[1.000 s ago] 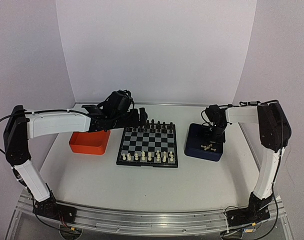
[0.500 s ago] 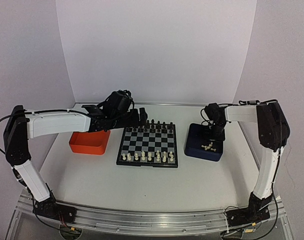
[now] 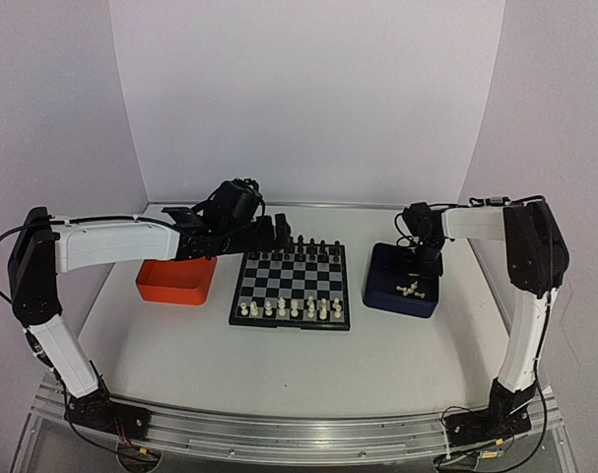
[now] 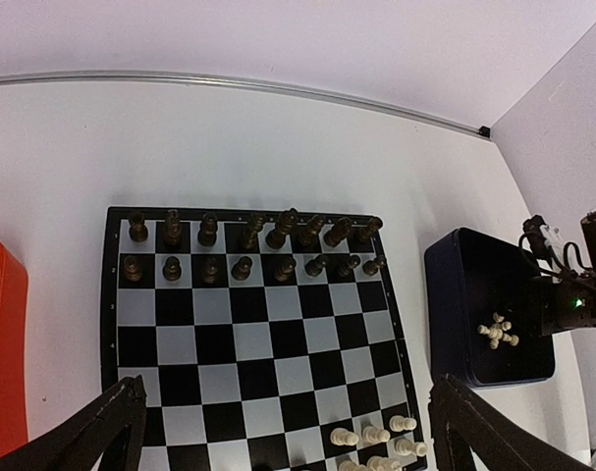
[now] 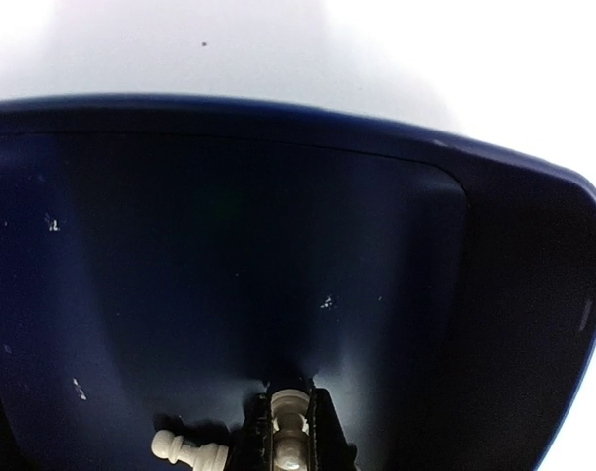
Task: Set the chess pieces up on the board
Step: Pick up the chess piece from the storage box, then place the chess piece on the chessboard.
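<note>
Where the chess pieces (image 3: 289, 308) lie: most stand along the near and far edges of the board (image 3: 291, 281); a small loose heap remains in the dark blue tray (image 3: 377, 286), on the bench just right of the board.
Right gripper (image 5: 290, 400): down inside the dark blue tray, jaws narrow and closed on a single chess piece (image 5: 291, 437). A second piece lies on its side just to the left.
Left gripper (image 4: 288, 385): jaws wide, carrying nothing, poised above the board near the black pieces (image 4: 248, 245) on the far ranks.
Weight: judged very light. Each figure is narrower than a board square, so lift load is negligible.
Stiffness: judged rigid, moulded and smooth. No give under the pads, so a piece may pivot or squirt out if clamped off-centre.
Grip zone: take the stem between base and head, fingers square to the axis. Avoid the rounded head.
Heap hazard: pieces in the tray touch and cross one another. A neighbour may be dragged up or knocked aside.
Placement hazard: narrow bases tip easily. Lower vertically, release only once seated, and keep clear of standing neighbours.
Not determinable: which figure is held, and whether it hangs upright.
</note>
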Robot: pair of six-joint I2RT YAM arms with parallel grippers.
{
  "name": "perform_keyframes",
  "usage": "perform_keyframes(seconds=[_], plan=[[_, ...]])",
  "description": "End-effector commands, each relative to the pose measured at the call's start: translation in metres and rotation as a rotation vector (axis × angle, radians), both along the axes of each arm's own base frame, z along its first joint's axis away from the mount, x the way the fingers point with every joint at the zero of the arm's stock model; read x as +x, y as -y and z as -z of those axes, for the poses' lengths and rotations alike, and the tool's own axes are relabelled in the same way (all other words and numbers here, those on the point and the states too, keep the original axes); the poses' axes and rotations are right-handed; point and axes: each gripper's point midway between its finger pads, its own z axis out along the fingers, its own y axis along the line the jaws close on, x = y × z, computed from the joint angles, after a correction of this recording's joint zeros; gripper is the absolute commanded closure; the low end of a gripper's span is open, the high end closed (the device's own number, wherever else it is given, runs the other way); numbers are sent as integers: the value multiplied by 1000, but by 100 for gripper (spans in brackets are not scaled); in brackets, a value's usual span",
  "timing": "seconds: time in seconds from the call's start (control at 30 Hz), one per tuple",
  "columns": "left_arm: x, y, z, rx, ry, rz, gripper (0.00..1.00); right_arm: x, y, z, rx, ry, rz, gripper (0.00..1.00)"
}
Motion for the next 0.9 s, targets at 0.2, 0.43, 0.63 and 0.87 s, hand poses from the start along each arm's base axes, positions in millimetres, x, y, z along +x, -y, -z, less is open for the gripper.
perform_keyframes(seconds=[0.2,0.43,0.63,0.87], plan=[[3,2,-10,14,16,7,0,32,2,-88,-28,212,-70,100],[2,-7,-6,13,11,-17,0,5,-48,-141,144,294,-223,100],[3,-22,-4,19,11,-57,0,-38,-168,-163,299,286,-601,100],[-4,-42,1,34,-1,-108,0,-65,-249,-147,322,215,-831,100]])
